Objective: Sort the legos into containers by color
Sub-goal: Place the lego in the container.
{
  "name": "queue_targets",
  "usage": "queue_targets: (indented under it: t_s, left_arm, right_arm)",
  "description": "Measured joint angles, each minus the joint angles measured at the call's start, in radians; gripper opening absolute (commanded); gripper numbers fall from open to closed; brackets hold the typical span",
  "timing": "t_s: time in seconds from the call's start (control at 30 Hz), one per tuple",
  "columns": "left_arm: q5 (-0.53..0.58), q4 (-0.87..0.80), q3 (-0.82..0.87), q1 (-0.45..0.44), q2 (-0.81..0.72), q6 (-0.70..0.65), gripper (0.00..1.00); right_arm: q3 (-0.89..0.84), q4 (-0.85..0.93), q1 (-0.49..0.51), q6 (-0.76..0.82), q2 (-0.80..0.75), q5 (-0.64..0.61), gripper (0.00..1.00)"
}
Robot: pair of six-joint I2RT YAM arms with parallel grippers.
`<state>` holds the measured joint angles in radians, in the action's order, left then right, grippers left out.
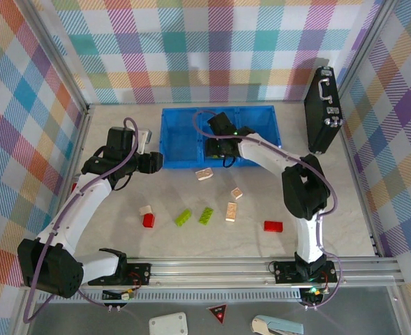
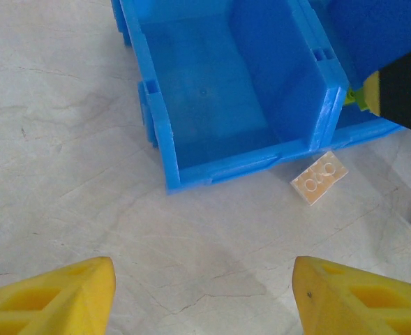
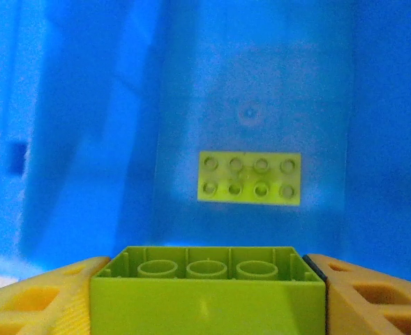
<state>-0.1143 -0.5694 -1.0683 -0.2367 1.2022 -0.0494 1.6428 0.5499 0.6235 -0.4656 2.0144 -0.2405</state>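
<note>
Legos (image 1: 206, 215), red, lime and tan, lie scattered mid-frame on the worktop (image 1: 191, 244), below the blue bin (image 1: 169, 139). Left end effector (image 2: 202, 296) is spread and empty near the bin's left compartment. Right end effector (image 3: 205, 300) pinches a lime brick (image 3: 205, 289) over the middle compartment, where a second lime brick (image 3: 249, 176) lies.

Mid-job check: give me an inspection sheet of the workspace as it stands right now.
Surface: pale marbled tabletop; no spills seen.
Job's things: blue three-compartment bin; one lime brick lies inside. Loose on the table: a tan brick by the bin, a lime pair, a red brick and others.
Clutter: black case standing at far right.
End effectors: left end effector open, holding nothing; right end effector shut on a lime green brick over the bin.
Cables: purple cables along both arms; no snag seen.
Surroundings: plaid cloth walls.
</note>
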Motion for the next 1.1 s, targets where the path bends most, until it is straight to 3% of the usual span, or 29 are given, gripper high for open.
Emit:
queue_targets:
  t_s: [0.6,1.1]
  left_arm:
    - [-0.001,0.000,0.000,0.000,0.006,0.000,0.68]
    - [0.000,0.000,0.000,0.000,0.015,0.000,0.68]
  right_arm:
    - [0.264,0.058,-0.061,0.042,0.272,0.066,0.67]
    - [0.283,0.085,-0.061,0.040,0.287,0.084,0.75]
